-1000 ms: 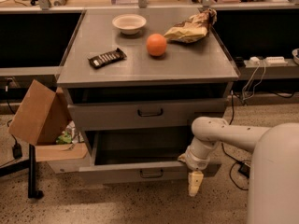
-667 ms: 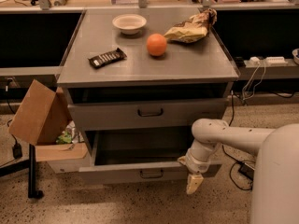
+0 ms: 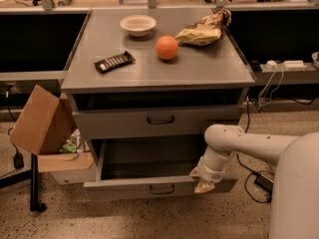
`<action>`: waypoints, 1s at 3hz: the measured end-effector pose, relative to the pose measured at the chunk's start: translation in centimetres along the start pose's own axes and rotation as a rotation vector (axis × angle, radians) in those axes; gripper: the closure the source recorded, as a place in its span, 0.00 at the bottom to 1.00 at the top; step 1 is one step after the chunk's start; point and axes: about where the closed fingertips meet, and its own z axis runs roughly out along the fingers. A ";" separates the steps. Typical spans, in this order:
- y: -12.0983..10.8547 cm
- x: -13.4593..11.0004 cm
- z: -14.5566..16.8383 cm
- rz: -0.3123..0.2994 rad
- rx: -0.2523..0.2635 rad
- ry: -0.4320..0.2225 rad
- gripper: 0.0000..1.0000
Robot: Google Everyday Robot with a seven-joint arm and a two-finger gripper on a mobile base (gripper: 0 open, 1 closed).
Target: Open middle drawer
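Observation:
The middle drawer [image 3: 124, 188] is pulled well out of the grey cabinet. Its flat front has a small dark loop handle [image 3: 162, 188] at the centre, and a grey tray floor shows inside. My gripper [image 3: 204, 184] is at the right part of that front, on its top edge, right of the handle. My white arm [image 3: 249, 143] reaches to it from the right. The drawer above [image 3: 114, 123] has a taller front with its own handle [image 3: 160, 119] and stands slightly out, with a dark gap over it.
On the cabinet top [image 3: 199, 73] lie a white bowl [image 3: 138, 24], an orange [image 3: 167, 47], a crumpled chip bag [image 3: 204, 30] and a dark snack bar [image 3: 114, 61]. A cardboard box [image 3: 42, 121] leans at the left. Cables [image 3: 259, 178] lie on the floor at the right.
My gripper has closed at the drawer front's top edge. The drawer has moved slightly further out.

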 end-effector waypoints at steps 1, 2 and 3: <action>0.0 -0.1 -0.4 0.000 0.000 0.000 1.00; 0.4 -0.6 -0.6 -0.018 0.000 0.000 1.00; 1.9 -1.2 -0.3 -0.040 -0.018 0.000 1.00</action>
